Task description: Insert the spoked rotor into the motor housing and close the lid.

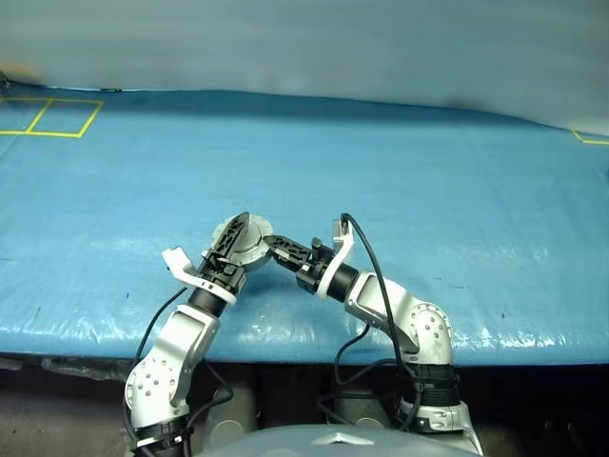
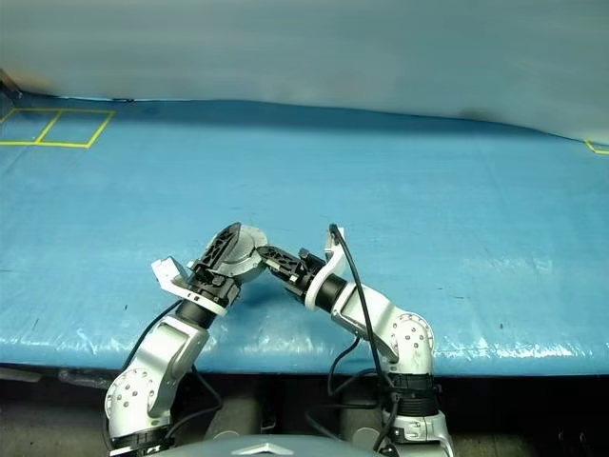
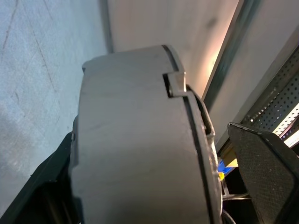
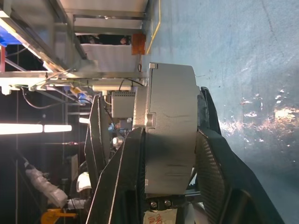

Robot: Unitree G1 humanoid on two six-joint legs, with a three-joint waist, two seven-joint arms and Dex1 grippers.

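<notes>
The motor housing is a round grey metal case held up flat just above the table's near side, between my two grippers. Its lid lies flat against it, with a thin seam all round. My right gripper is shut on the housing's two flat faces. From the left, my left gripper straddles the housing with its jaws open. One finger pad stands clear of the lid side, while the other finger lies along the housing. The spoked rotor is hidden.
The table wears a blue tarp. Its front edge runs just below my arms. Yellow tape squares mark the far left corner, and a bit of yellow tape shows at the far right.
</notes>
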